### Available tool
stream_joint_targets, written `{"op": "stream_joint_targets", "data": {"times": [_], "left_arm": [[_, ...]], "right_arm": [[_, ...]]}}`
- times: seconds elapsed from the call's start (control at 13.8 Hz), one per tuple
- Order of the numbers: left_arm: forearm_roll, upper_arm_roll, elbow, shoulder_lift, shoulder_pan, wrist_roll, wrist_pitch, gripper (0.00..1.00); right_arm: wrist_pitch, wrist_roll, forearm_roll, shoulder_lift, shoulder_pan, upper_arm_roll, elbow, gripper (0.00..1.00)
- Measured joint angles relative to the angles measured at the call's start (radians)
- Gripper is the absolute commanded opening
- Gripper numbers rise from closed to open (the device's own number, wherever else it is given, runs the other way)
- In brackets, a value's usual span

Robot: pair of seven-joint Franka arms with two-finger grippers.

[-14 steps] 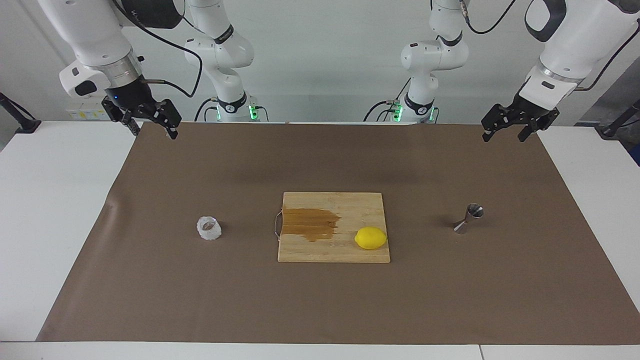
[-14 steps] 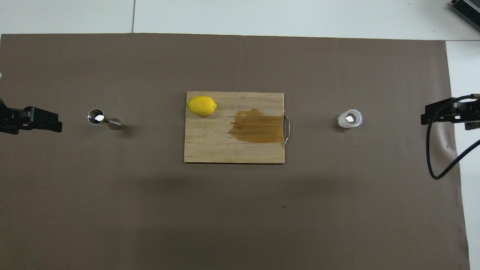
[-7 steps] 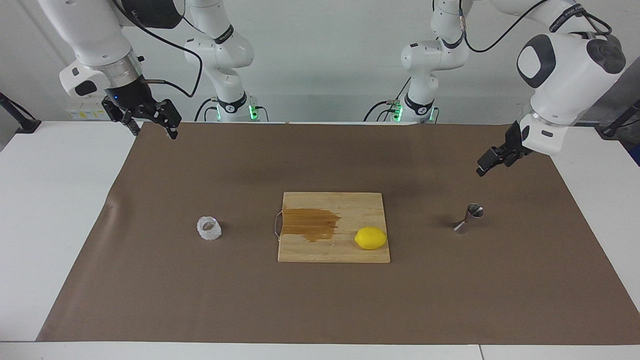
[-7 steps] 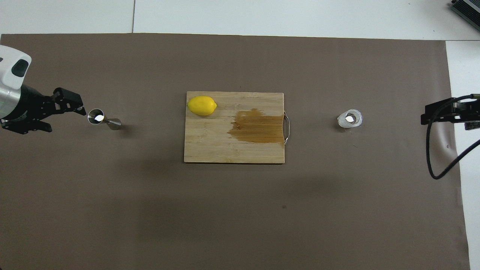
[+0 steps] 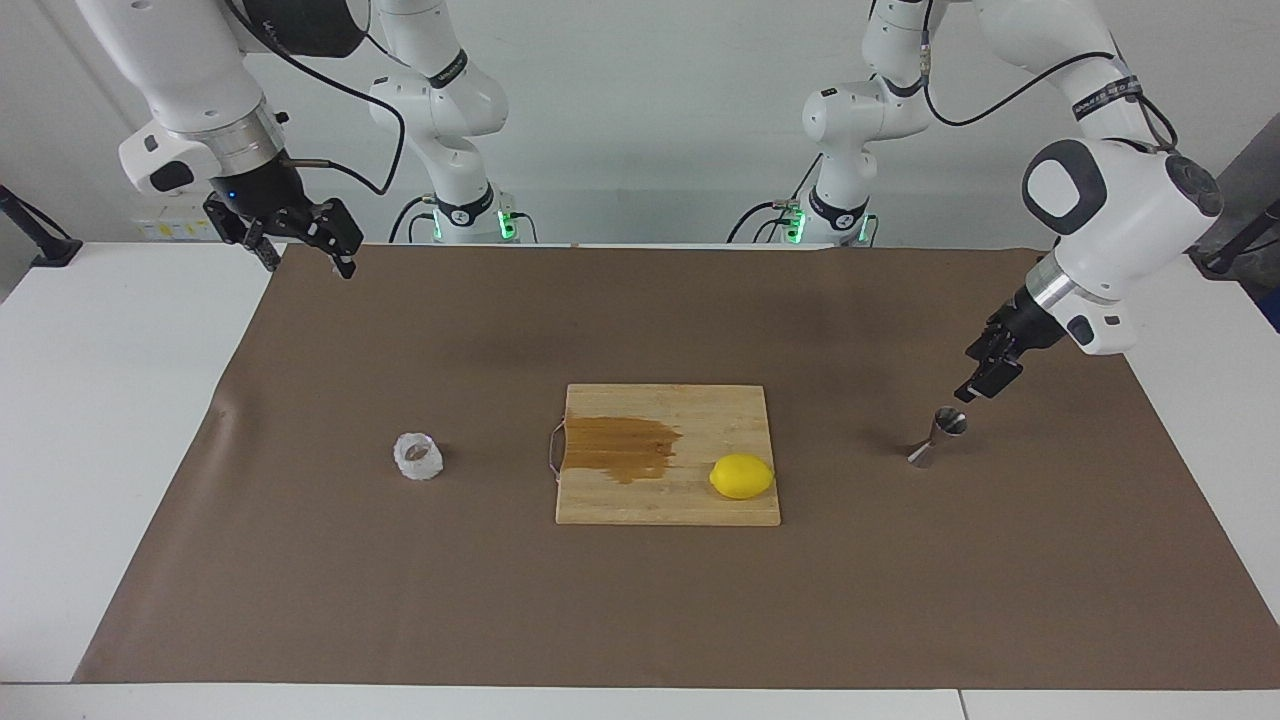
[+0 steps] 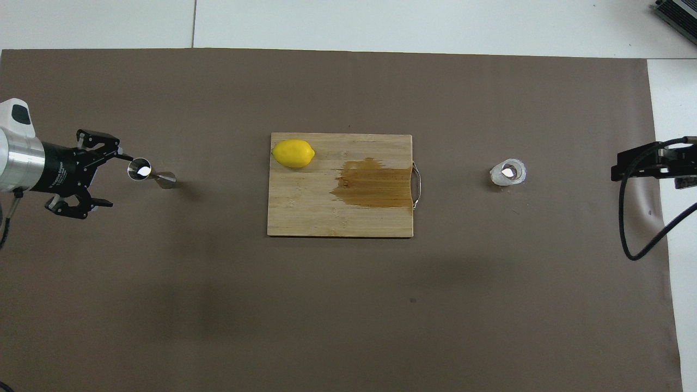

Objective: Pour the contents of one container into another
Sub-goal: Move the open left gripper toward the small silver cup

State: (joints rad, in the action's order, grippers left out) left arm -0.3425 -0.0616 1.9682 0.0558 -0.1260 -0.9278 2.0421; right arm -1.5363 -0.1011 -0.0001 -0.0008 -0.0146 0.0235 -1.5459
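The steel jigger (image 5: 938, 437) stands upright on the brown mat toward the left arm's end of the table; it also shows in the overhead view (image 6: 150, 173). My left gripper (image 5: 972, 388) is open and empty. It hangs low, just above and beside the jigger's rim, with one fingertip (image 6: 128, 158) close to the rim in the overhead view, where the gripper (image 6: 111, 181) shows wide open. The squat clear glass cup (image 5: 417, 456) stands toward the right arm's end, also seen from overhead (image 6: 508, 172). My right gripper (image 5: 303, 245) waits, open and raised, over the mat's edge (image 6: 642, 163).
A wooden cutting board (image 5: 640, 508) lies at the middle of the mat between cup and jigger. It bears a brown wet stain (image 5: 620, 447) and a yellow lemon (image 5: 741, 476). A black cable (image 6: 640, 239) loops by the right gripper.
My left arm has come down from high over the mat's corner to just above and beside the jigger, turning its gripper. The right arm, cup and jigger have not moved.
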Motion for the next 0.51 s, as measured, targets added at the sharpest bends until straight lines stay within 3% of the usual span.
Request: {"op": "stream_joint_targets", "data": {"times": [0.51], "left_arm": [[-0.307, 0.003, 0.173, -0.036, -0.043, -0.472, 0.335, 1.00]], "right_arm": [[0.000, 0.000, 0.000, 0.000, 0.000, 0.000, 0.000, 1.00]]}}
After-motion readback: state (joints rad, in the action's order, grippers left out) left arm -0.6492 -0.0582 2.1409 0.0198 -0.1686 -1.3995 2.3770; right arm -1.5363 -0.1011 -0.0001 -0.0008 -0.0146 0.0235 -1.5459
